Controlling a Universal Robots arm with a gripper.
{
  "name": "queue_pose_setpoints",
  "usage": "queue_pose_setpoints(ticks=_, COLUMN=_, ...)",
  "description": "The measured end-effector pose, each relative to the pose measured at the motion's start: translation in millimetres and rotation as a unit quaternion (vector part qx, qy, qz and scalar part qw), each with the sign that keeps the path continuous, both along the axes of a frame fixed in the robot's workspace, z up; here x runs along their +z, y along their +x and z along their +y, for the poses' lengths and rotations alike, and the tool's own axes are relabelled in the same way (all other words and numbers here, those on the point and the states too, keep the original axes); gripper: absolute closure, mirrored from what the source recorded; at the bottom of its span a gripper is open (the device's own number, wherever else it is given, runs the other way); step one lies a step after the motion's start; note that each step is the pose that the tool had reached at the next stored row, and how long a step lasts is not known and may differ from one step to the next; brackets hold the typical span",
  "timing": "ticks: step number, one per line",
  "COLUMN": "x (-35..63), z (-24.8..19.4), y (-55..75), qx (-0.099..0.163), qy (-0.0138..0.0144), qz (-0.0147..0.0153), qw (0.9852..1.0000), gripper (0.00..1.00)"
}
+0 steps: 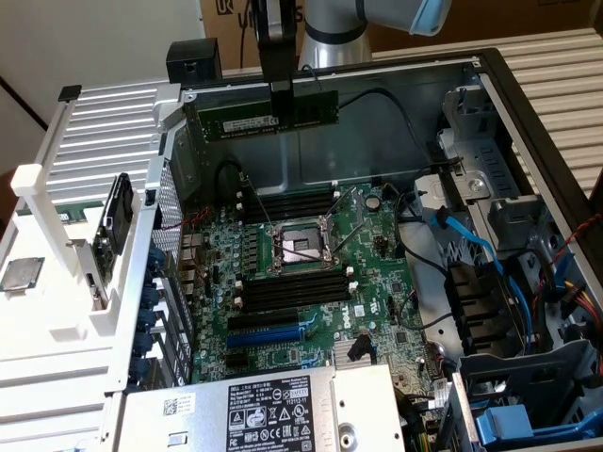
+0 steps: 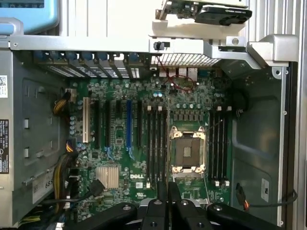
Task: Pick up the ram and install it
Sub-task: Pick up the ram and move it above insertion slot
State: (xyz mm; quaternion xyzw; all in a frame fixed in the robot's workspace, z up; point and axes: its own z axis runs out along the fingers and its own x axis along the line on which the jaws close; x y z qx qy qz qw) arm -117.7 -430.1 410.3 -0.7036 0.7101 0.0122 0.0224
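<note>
The ram (image 1: 231, 123), a long dark-green stick with a white label, hangs level above the open computer case, near its back wall. My gripper (image 1: 281, 115) is shut on the stick near its middle, gripping it from above. It is well above the motherboard (image 1: 311, 273), whose black memory slots (image 1: 292, 201) (image 1: 294, 288) lie either side of the processor socket (image 1: 300, 247). In the wrist view my gripper (image 2: 168, 189) looks straight down on the board, over the area between the slot banks (image 2: 156, 143) (image 2: 218, 143) and the socket (image 2: 186, 151).
A blue expansion slot (image 1: 268, 331) lies near the power supply (image 1: 273, 405). Drive bays and blue and black cables (image 1: 471, 254) crowd the exterior view's right. A white rack (image 1: 85, 235) holding parts stands at the exterior view's left. Case walls (image 1: 528, 104) surround the board.
</note>
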Motion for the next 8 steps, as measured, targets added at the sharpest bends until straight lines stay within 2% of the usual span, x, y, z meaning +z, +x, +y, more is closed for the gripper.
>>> queue_pose_setpoints(ticks=8, x=-14.7, z=0.0, y=1.5, qx=0.0, qy=0.0011, qz=0.0, qw=1.0, gripper=0.87)
